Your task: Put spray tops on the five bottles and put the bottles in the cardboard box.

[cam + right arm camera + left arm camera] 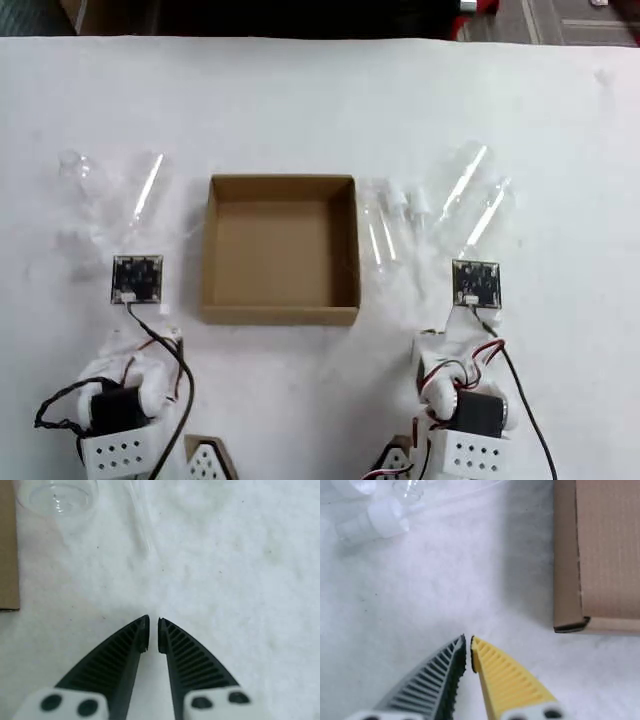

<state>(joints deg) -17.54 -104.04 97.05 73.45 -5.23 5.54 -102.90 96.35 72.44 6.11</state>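
Cardboard box (280, 313): plain brown, open top, bare floor showing, centre of the high view. Bottles are clear plastic lying on their sides on the table, hard to pick out against the white. Left bottles (145, 190) sit upper left of the box, two as far as I can tell. Right bottles (468, 180) sit upper right of it, with one more (378, 235) just beside the box's right wall. Spray tops (405, 203) are small and white, some between that wall and the right bottles, others left of the box. In the left wrist view, a white spray top (375, 520) lies next to a clear bottle (415, 487), well apart from the box corner (570, 580). In the right wrist view, a clear bottle's base (57, 497) is near the box wall (7, 545). Table (300, 100): white, slightly fuzzy surface, runs nearly the whole frame; a dark strip of floor lies along the top edge. Left arm (120, 420) is at lower left and right arm (465, 420) at lower right, both folded low near the bottom edge. Their wrist camera boards (137, 278) (477, 283) sit level with the box's lower edge. Left gripper (468, 652): one grey finger and one yellow, tips pressed together, gripping nothing, over bare table. Right gripper (153, 635): two black ribbed fingers, closed to a hairline gap at the tips, gripping nothing, also over bare table.
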